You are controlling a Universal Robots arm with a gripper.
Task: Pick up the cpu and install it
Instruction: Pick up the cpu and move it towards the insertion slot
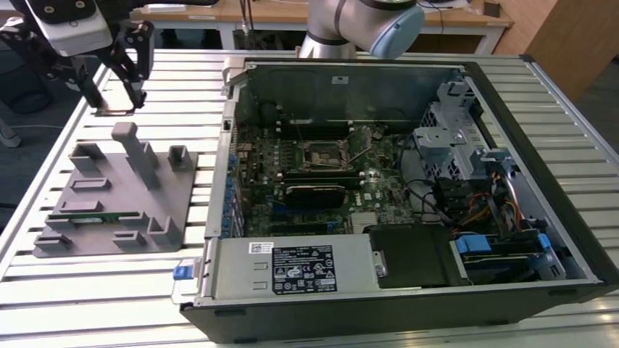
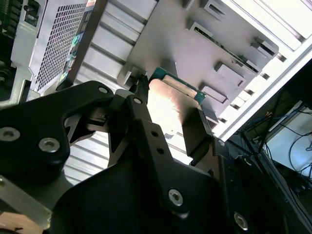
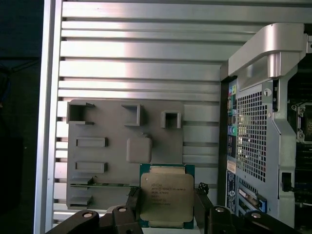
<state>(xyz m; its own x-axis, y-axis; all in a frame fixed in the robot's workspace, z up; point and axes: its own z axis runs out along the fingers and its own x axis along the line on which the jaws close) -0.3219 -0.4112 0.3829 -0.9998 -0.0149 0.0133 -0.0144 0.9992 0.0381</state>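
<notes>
gripper (image 1: 116,98) — closed onto two opposite edges of the cpu (image 3: 165,195); the chip is held flat, raised clear of the grey tray (image 3: 107,126). green memory stick (image 1: 94,215) — seated in the tray. open computer case (image 1: 387,181) — set beside the tray.

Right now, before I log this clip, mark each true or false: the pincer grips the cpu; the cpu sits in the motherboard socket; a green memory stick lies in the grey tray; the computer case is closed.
1. The pincer grips the cpu between its fingers. True.
2. The cpu sits in the motherboard socket. False: it is held in the pincer, outside the case, on the exterior view's left.
3. A green memory stick lies in the grey tray. True.
4. The computer case is closed. False: its side is open and the motherboard shows.
</notes>
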